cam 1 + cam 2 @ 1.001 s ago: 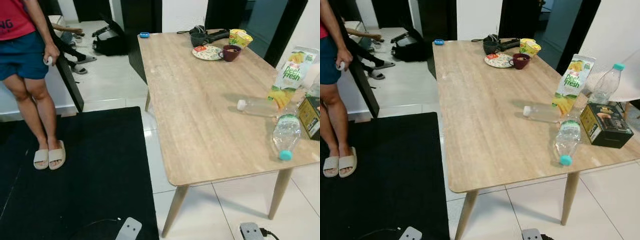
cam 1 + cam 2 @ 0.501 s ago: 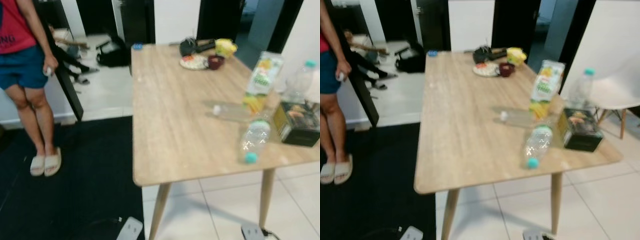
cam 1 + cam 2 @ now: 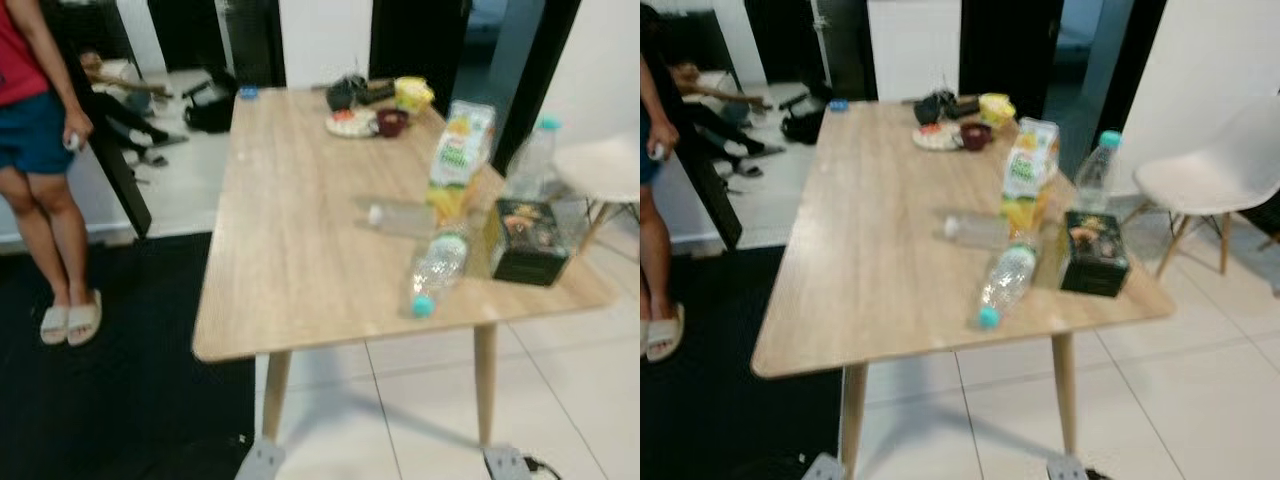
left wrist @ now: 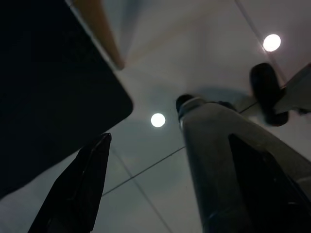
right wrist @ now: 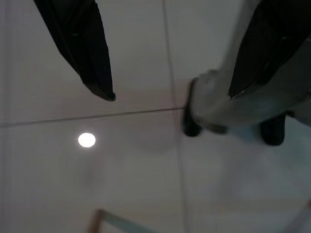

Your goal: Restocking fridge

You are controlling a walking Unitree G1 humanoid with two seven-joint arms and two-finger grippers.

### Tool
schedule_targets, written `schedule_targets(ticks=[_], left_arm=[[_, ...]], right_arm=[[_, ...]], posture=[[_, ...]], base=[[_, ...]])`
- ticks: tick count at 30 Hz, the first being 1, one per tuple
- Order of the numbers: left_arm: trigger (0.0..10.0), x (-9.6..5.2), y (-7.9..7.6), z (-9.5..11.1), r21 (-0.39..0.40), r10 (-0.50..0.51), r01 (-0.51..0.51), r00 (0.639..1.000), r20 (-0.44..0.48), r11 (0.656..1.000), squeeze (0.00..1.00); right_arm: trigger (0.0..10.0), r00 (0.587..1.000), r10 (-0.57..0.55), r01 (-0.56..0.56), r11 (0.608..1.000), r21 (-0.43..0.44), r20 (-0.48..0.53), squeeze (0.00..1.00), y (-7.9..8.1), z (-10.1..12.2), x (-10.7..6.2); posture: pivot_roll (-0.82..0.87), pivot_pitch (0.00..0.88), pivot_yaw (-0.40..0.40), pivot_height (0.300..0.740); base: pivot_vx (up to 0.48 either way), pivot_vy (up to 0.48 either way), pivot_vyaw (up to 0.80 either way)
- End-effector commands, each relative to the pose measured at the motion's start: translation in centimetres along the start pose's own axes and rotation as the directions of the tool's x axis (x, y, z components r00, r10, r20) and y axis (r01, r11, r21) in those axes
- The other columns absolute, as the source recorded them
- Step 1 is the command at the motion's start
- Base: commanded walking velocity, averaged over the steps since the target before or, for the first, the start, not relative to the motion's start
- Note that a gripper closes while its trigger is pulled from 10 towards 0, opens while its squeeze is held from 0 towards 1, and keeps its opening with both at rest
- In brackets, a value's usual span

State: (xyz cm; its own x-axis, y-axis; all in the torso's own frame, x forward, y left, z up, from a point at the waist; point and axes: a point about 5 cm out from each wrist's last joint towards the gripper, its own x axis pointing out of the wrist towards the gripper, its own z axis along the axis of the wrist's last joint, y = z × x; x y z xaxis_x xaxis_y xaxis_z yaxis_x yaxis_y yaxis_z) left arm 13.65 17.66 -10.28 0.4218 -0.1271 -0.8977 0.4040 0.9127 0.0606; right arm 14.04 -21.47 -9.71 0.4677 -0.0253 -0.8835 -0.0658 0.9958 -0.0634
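On the right part of a light wooden table [image 3: 300, 250] stand a juice carton [image 3: 460, 150] and an upright clear bottle with a teal cap [image 3: 530, 160]. A second teal-capped bottle [image 3: 435, 270] lies near the front edge. A clear bottle with a white cap [image 3: 400, 215] lies beside the carton, and a black box [image 3: 528, 240] sits at the right edge. Both arms hang low over the white tiles. My left gripper [image 4: 169, 138] and right gripper [image 5: 169, 93] are open with nothing between their fingers.
A plate [image 3: 350, 123], a dark bowl [image 3: 392, 120] and a yellow packet [image 3: 413, 93] sit at the table's far end. A person in sandals [image 3: 40, 150] stands on the black rug [image 3: 100, 400] to the left. A white chair [image 3: 1210, 170] is right of the table.
The camera has swung right, so the table sits further left in the picture and the white chair has come into view. The things on the table have not moved.
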Motion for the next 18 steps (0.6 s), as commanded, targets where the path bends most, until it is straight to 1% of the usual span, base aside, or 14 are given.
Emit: schedule_targets(ticks=[1, 4, 7, 8, 10, 11, 12, 13, 14, 15, 16, 17, 18], left_arm=[[10.0, -0.2, -0.7, -1.7, -0.004, -0.023, 0.023, 0.997, -0.068, 1.000, 0.00], [10.0, -0.2, -0.7, -1.7, -0.003, -0.020, 0.020, 0.997, -0.069, 1.000, 0.00], [10.0, -0.2, -0.6, -1.7, -0.003, -0.019, 0.019, 0.997, -0.070, 1.000, 0.00], [10.0, -0.2, -0.6, -1.7, -0.003, -0.019, 0.019, 0.997, -0.070, 1.000, 0.00], [10.0, -0.2, -0.6, -1.8, -0.004, -0.019, 0.018, 0.997, -0.071, 1.000, 0.00], [10.0, -0.2, -0.6, -1.8, -0.004, -0.019, 0.018, 0.997, -0.071, 1.000, 0.00], [10.0, -0.2, -0.6, -1.8, -0.004, -0.018, 0.018, 0.997, -0.071, 1.000, 0.00], [10.0, -0.2, -0.6, -1.8, -0.004, -0.019, 0.018, 0.997, -0.072, 1.000, 0.00], [10.0, -0.2, -0.6, -1.8, -0.004, -0.019, 0.018, 0.997, -0.072, 1.000, 0.00], [10.0, -0.2, -0.6, -1.8, -0.005, -0.019, 0.019, 0.997, -0.072, 1.000, 0.00], [10.0, -0.2, -0.7, -1.8, -0.005, -0.019, 0.019, 0.997, -0.072, 1.000, 0.00], [10.0, -0.2, -0.7, -1.8, -0.005, -0.019, 0.019, 0.997, -0.072, 1.000, 0.00], [10.0, -0.2, -0.7, -1.8, -0.005, -0.020, 0.019, 0.997, -0.071, 1.000, 0.00]], right_arm=[[10.0, 1.000, 0.006, -0.006, 1.000, 0.011, 0.013, 0.00, 0.3, 0.2, 0.1], [10.0, 0.998, -0.014, 0.013, 0.999, 0.033, 0.053, 0.00, -0.2, 1.1, 0.1], [10.0, 0.995, -0.055, 0.051, 0.997, 0.052, 0.086, 0.00, -1.2, 2.1, 0.0], [10.0, 0.995, -0.055, 0.051, 0.997, 0.052, 0.086, 0.00, -1.2, 2.1, 0.0], [10.0, 0.988, -0.109, 0.103, 0.993, 0.052, 0.112, 0.00, -2.5, 3.0, -0.1], [10.0, 0.988, -0.109, 0.103, 0.993, 0.052, 0.112, 0.00, -2.5, 3.0, -0.1], [10.0, 0.984, -0.131, 0.126, 0.991, 0.049, 0.118, 0.00, -3.0, 3.3, -0.2], [10.0, 0.977, -0.175, 0.171, 0.984, 0.043, 0.124, 0.00, -4.0, 3.6, -0.4], [10.0, 0.977, -0.175, 0.171, 0.984, 0.043, 0.124, 0.00, -4.0, 3.6, -0.4], [10.0, 0.966, -0.229, 0.228, 0.973, 0.024, 0.119, 0.00, -5.1, 3.8, -0.6], [10.0, 0.944, -0.307, 0.308, 0.951, 0.016, 0.117, 0.00, -6.7, 4.1, -1.0], [10.0, 0.944, -0.307, 0.308, 0.951, 0.016, 0.117, 0.00, -6.7, 4.1, -1.0], [10.0, 0.926, -0.358, 0.359, 0.933, 0.012, 0.116, 0.00, -7.7, 4.3, -1.4]], posture=[[0.05, 0.000, -0.024, 0.740], [0.05, 0.000, -0.024, 0.740], [0.05, 0.000, -0.023, 0.740], [0.05, 0.000, -0.023, 0.740], [0.05, 0.000, -0.024, 0.740], [0.05, 0.000, -0.024, 0.740], [0.05, 0.000, -0.025, 0.740], [0.05, 0.000, -0.025, 0.740], [0.05, 0.000, -0.025, 0.740], [0.05, 0.000, -0.024, 0.740], [0.05, 0.000, -0.025, 0.740], [0.05, 0.000, -0.025, 0.740], [0.05, 0.000, -0.025, 0.740]], base=[[0.000, 0.000, 0.00], [0.000, 0.000, 0.00], [0.000, 0.000, 0.00], [0.000, 0.000, 0.00], [0.000, 0.000, 0.00], [0.000, 0.000, 0.00], [0.000, 0.000, 0.00], [0.000, 0.000, 0.00], [0.000, 0.000, 0.00], [0.000, 0.000, 0.00], [0.000, 0.000, 0.00], [0.000, 0.000, 0.00], [0.000, 0.000, 0.00]])
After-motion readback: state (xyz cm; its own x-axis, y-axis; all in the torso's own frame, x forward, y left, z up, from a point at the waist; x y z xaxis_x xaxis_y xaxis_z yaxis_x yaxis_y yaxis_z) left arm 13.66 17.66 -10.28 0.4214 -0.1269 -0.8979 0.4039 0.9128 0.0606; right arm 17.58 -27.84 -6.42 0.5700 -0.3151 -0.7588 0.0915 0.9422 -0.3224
